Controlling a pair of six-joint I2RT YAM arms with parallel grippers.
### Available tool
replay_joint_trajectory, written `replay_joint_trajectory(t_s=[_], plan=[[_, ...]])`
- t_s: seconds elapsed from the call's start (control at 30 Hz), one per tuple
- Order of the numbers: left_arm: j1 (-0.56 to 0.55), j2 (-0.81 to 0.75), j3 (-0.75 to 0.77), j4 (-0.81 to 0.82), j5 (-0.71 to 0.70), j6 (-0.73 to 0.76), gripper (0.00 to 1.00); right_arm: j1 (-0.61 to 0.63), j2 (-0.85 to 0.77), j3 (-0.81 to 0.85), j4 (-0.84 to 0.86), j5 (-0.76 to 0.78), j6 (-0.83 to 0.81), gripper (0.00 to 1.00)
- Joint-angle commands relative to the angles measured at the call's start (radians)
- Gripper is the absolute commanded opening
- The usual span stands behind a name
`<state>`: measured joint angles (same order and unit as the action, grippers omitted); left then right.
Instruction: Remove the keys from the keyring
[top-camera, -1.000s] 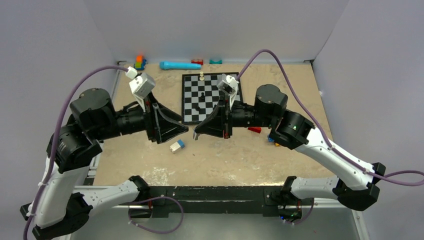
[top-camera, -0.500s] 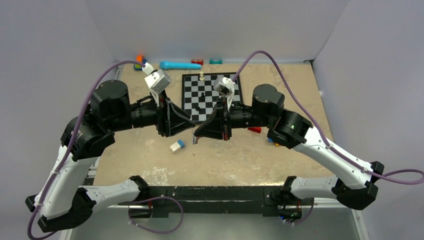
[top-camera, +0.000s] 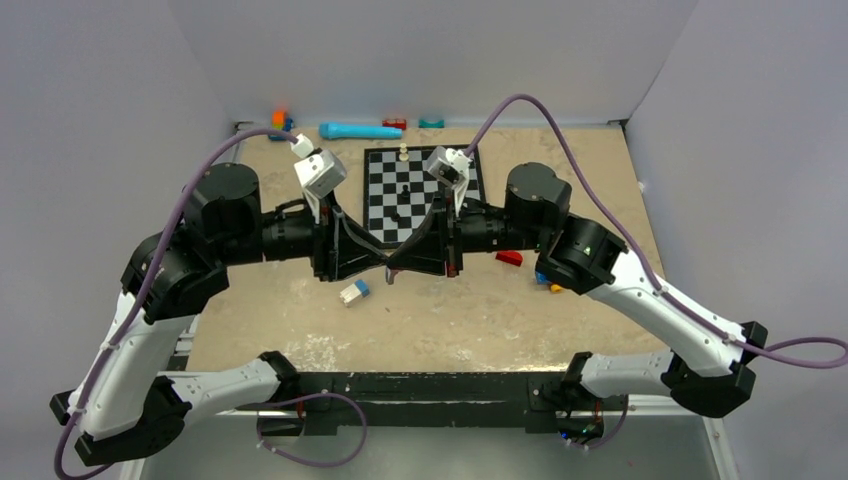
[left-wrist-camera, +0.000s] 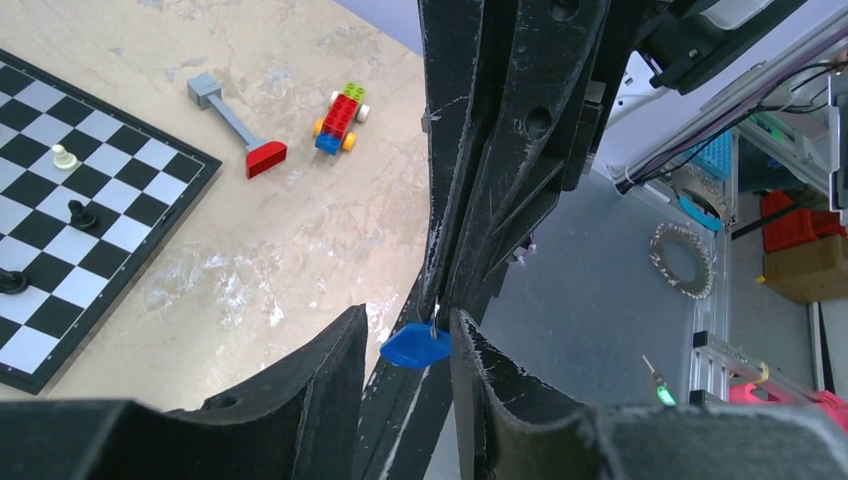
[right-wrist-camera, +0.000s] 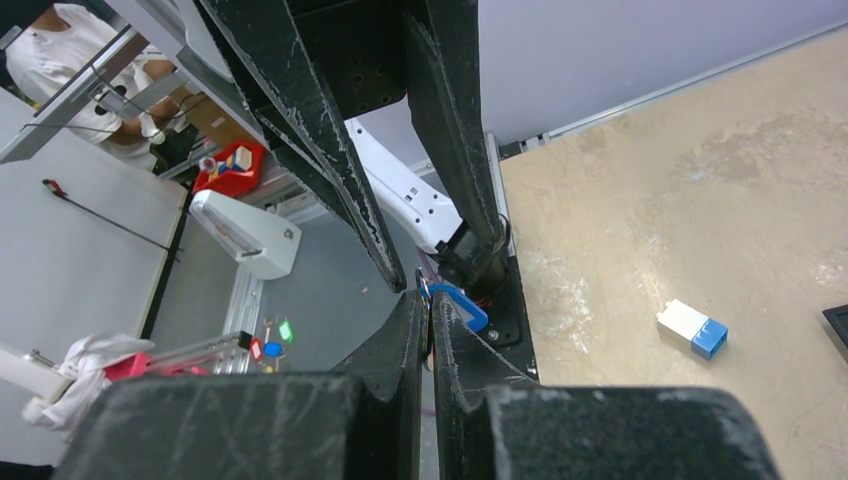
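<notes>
Tip to tip over the front middle of the sandy table (top-camera: 300, 320), my two arms meet. On the left, my left gripper (left-wrist-camera: 408, 320) stands with its jaws parted. The blue plastic head of the key (left-wrist-camera: 414, 346) hangs in the gap between them. The head sits just beside one finger, perhaps touching it, and clear of the other, so this gripper is not clamped on it. The key dangles in the air from a thin wire keyring (left-wrist-camera: 436, 316), clear of the tabletop. Directly to the right, my right gripper (right-wrist-camera: 428, 303) has its two fingers pressed nearly flat together on that ring. The blue head shows just past their tips, and the ring itself is too small to make out in full. On the table, left to right, a blue-and-white block (top-camera: 353, 291) lies near the meeting point, toward the front. A chessboard (top-camera: 385, 180) sits farther back with a few pieces standing on it, and a small red piece (top-camera: 509, 258) lies beside my right arm.
</notes>
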<state>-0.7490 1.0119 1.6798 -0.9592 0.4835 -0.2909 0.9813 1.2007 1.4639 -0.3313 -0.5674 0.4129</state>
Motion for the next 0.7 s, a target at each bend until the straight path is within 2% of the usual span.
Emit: replay_joint_trajectory(t_s=[0.0, 0.33, 0.67], plan=[[-0.004, -0.004, -0.005, 0.001, 0.034, 0.032, 0.4, 0.002, 0.009, 0.051, 0.018, 0.008, 0.015, 0.0], [-0.003, -0.008, -0.015, 0.008, 0.054, 0.033, 0.35, 0.002, 0.022, 0.056, 0.029, 0.002, 0.023, 0.0], [-0.003, -0.017, -0.026, 0.009, 0.029, 0.031, 0.15, 0.002, 0.027, 0.062, 0.034, -0.004, 0.024, 0.0]])
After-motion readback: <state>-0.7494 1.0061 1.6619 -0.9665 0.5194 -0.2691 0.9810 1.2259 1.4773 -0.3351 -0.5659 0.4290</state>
